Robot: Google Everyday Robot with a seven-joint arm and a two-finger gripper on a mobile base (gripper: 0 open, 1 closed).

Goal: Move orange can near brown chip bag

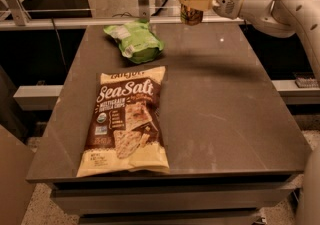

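My gripper point(193, 0) was in the upper middle of the frame, reaching in from the right on the end of my pale, rounded arm point(280, 1). Its cream fingers point(189, 1) were closed round the middle of the orange can point(190, 17), a slim orange-brown metal drink can with a silver top. I held the can upright and off the surface, over the far edge of the dark grey stone-look table point(225, 104), with its silver top above my fingers and its lower part below them.

The brown chip bag point(125, 119), large and flat with a dark brown middle, cream top and bottom and white "Sea Salt" lettering, lay on the near left part of the table, in the lower left of the frame. Its bottom edge was close to the table's front edge. The can was well apart from it, up and to the right.

A smaller crumpled green bag point(135, 41) sat on the far left part of the table, just above the brown bag's top edge and to the left of the can. It was near the brown bag's top, though I could not tell whether the two touched.
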